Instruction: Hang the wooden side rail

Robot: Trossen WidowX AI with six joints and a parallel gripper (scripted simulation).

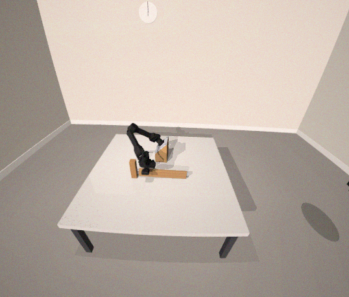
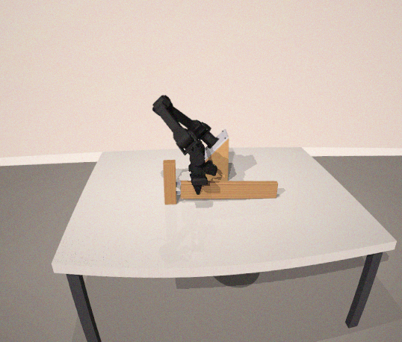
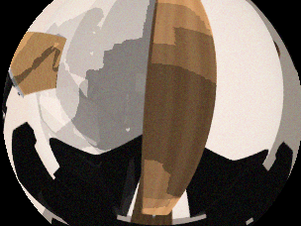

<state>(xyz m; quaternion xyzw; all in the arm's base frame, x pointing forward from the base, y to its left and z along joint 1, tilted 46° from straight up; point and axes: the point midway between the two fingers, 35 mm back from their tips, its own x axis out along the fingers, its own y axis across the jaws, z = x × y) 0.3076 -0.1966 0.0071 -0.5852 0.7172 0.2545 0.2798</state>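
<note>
The wooden side rail [image 1: 171, 174] [image 2: 246, 190] [image 3: 180, 99] lies nearly level, its far end low at the table on the right. The upright wooden headboard post [image 1: 133, 168] [image 2: 169, 183] stands at the rail's left end. Grey steel hooks [image 2: 178, 188] show in the narrow gap between rail and post in the exterior view. Whether they sit on the pins is hidden, as the slot is not visible. My gripper [image 1: 145, 172] [image 2: 197, 191] is shut on the rail near its hook end, with black fingers on both sides of it in the wrist view.
A wooden wedge-shaped stand [image 1: 161, 155] [image 2: 220, 162] [image 3: 40, 64] with a light sloped plate carries the arm's base behind the rail. The white table [image 1: 158, 207] [image 2: 216, 239] bears everything. The post stands close to the left of the gripper.
</note>
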